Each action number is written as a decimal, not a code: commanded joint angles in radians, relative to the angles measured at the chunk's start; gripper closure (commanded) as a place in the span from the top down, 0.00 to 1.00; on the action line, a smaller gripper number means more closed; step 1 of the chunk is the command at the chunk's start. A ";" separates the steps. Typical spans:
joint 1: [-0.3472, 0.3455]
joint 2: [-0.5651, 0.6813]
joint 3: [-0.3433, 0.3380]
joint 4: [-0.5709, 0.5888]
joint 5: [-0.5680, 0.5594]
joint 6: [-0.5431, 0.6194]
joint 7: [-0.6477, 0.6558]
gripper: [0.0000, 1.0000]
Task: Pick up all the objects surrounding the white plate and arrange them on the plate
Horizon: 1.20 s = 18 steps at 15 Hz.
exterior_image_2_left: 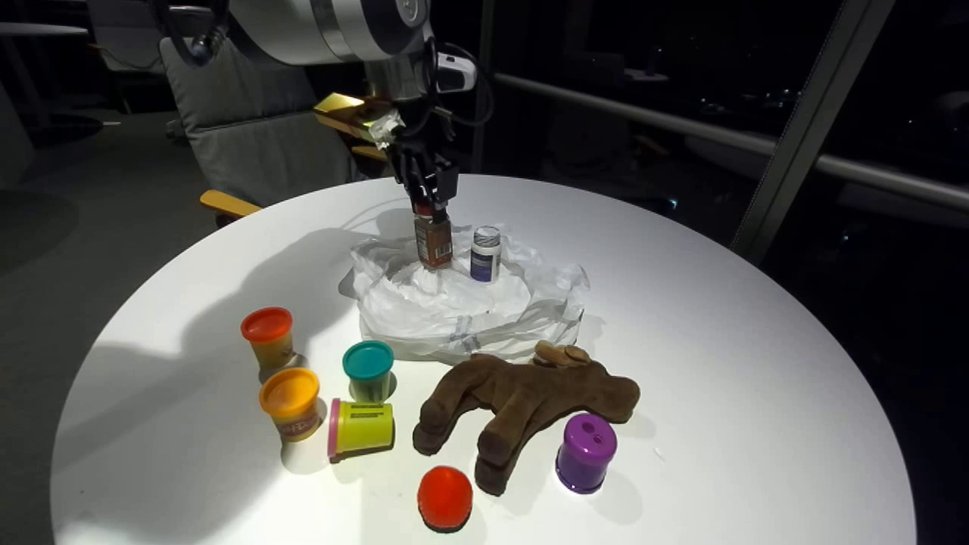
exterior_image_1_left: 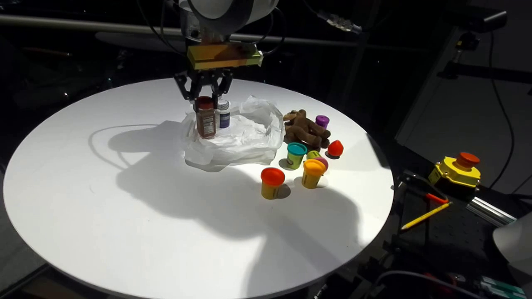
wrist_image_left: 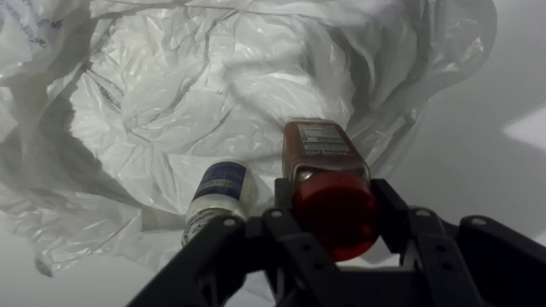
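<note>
1. Gripper: clasping the red-capped jar.
2. Crumpled white plastic bag: beneath the gripper.
3. Brown plush toy: well apart from the gripper.
4. Blue-labelled white bottle: standing on the bag, just beside the gripper.
5. Four Play-Doh tubs: well apart from the gripper.

Round white table observed in both exterior views. In an exterior view, a grey chair with wood-coloured armrest stands behind it. Off the table, a yellow pencil lies near a red-buttoned yellow box.
</note>
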 commanded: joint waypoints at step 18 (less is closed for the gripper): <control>-0.058 -0.363 0.048 -0.362 0.075 -0.017 -0.088 1.00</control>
